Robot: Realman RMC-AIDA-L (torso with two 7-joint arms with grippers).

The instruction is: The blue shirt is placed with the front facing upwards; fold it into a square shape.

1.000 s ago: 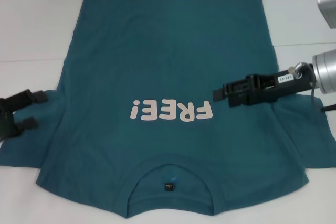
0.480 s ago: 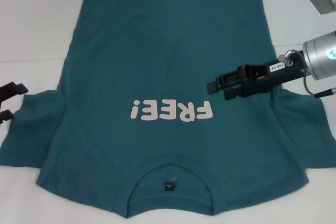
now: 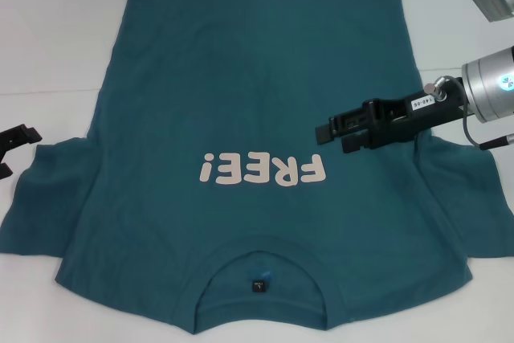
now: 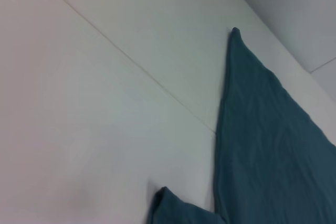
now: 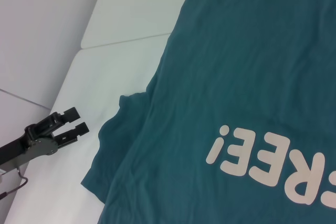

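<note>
Blue shirt [image 3: 257, 118]: lies flat on the white bench [image 3: 48, 46], front up, collar [image 3: 261, 283] nearest the robot, hem at the far side; both short sleeves spread out sideways.
Print: pale "FREE!" lettering [image 3: 263, 169] across the chest, reading upside down in the head view; cut off by the frame edge in the right wrist view.
Collar label: small dark tag [image 3: 258, 285] inside the neck; its marking too small to read.
Right gripper [image 3: 333, 137]: held over the shirt's chest on the robot's right, just beyond the print; jaws wide open, gripping nothing; contact with the cloth cannot be told.
Left gripper [image 3: 10, 150]: over bare bench at the left edge, just beside the left sleeve [image 3: 48, 198], mostly cut off in the head view; jaws apart and empty in the right wrist view.
Left wrist view: shows only bench and a shirt edge.
</note>
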